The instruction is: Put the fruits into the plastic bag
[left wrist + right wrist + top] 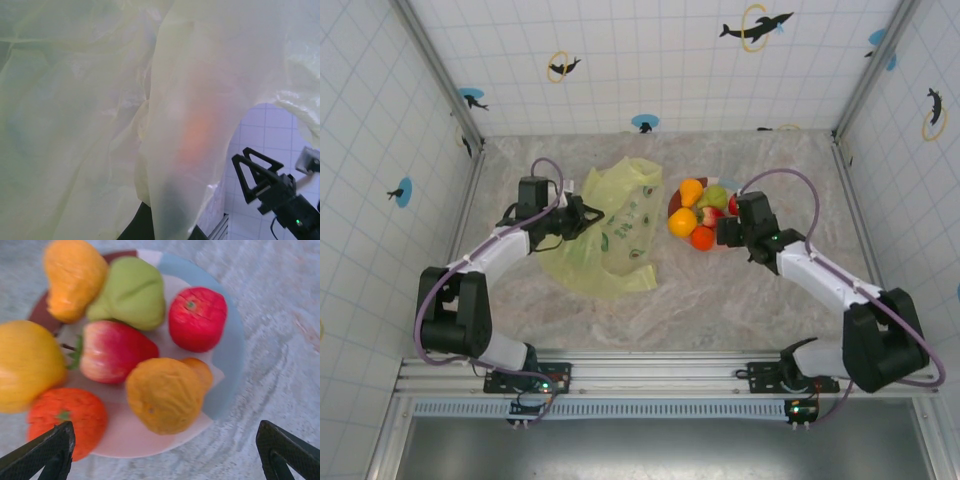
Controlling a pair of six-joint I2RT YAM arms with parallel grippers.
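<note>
left fingers [582, 216]: closed tight on the left edge of the plastic bag [615, 240], pinching its thin film.
plastic bag: crumpled on the surface [760, 300] between the two arms, just left of the plate [231, 355]. It is translucent yellow-green with faint green print. In the left wrist view the film [100, 125] hangs right in front of the camera, and a soft orange glow shows through it; what that is cannot be told.
right fingers [723, 235]: spread wide with nothing between them, at the near-right side of the plate and pointing toward the fruits [700, 215]. In the right wrist view the two black tips sit in the bottom corners.
fruits: all piled on the plate, none in the bag as far as the views show.
fruit detail: an orange pear shape [75, 277] and a green one [132, 292] lie at the far side, a red apple [197, 317] beside them, and a red-pink one [112, 352] in the middle. A yellow one [25, 365], an orange-red one [65, 417] and a dull orange one [165, 395] lie nearest the right fingers.
plate: round with brown, pink and blue parts, flat on the surface.
</note>
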